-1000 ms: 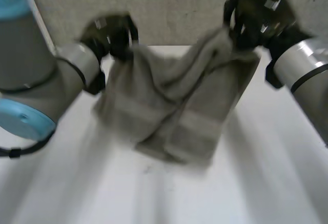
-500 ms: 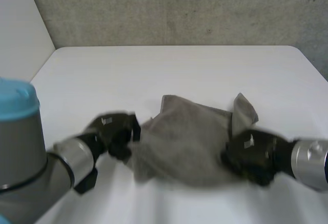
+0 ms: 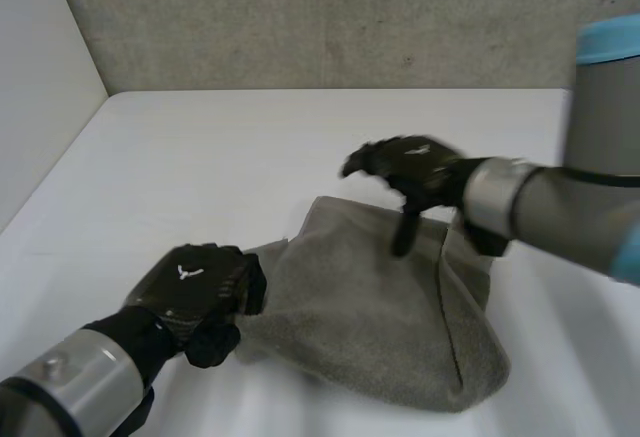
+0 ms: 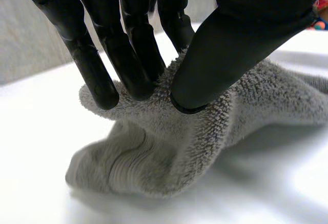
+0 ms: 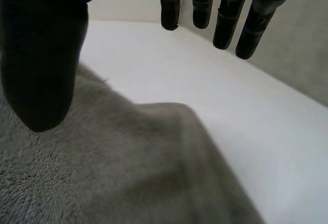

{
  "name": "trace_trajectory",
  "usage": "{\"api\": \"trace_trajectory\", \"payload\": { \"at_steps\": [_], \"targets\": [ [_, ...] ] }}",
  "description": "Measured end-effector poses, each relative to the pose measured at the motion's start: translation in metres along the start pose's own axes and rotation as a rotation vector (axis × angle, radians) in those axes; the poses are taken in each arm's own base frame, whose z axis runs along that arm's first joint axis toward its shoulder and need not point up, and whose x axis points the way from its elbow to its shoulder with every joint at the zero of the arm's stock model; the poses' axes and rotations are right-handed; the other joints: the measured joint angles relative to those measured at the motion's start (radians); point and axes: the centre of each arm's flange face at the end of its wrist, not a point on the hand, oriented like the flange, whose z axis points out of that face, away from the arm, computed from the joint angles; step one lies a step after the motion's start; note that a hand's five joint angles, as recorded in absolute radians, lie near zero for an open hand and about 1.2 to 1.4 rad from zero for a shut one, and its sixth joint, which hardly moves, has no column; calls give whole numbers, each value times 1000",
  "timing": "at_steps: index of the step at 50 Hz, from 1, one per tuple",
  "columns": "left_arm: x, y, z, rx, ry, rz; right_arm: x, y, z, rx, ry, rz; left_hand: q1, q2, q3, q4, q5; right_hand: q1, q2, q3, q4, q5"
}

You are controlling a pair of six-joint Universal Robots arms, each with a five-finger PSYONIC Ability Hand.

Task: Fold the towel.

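Towel (image 3: 380, 307) lies rumpled on the counter (image 3: 200, 147).
Left hand (image 3: 195, 292) pinches its edge; right hand (image 3: 415, 172) hangs open above.

Left hand (image 3: 195, 292), low at 7 o'clock, pinches the towel (image 3: 380, 307) edge between its fingers and thumb; right hand (image 3: 412, 169), at 3 o'clock, hovers with fingers loosely spread, holding nothing

The towel (image 3: 380, 307) is grey terry cloth, doubled over into a rumpled heap; it lies on the white table (image 3: 200, 157), toward 5 o'clock of centre. Its 9 o'clock corner is bunched, pinched in the left hand (image 3: 195, 292).
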Motion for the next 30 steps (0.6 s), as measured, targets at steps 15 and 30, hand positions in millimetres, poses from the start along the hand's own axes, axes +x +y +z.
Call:
{"api": "trace_trajectory", "payload": {
  "at_steps": [15,30],
  "targets": [
    [-1,-28,-16,126,-16,17,-54,45,89,-133,-168,-233,0,0,0,0,0,1053,1047,1022,1015,1017],
    [-50,-156,43,548,-165,68,48,-162,21,705,490,-170,0,1,1,2,5,1114,1083,1092,1081,1073]
  ]
}}
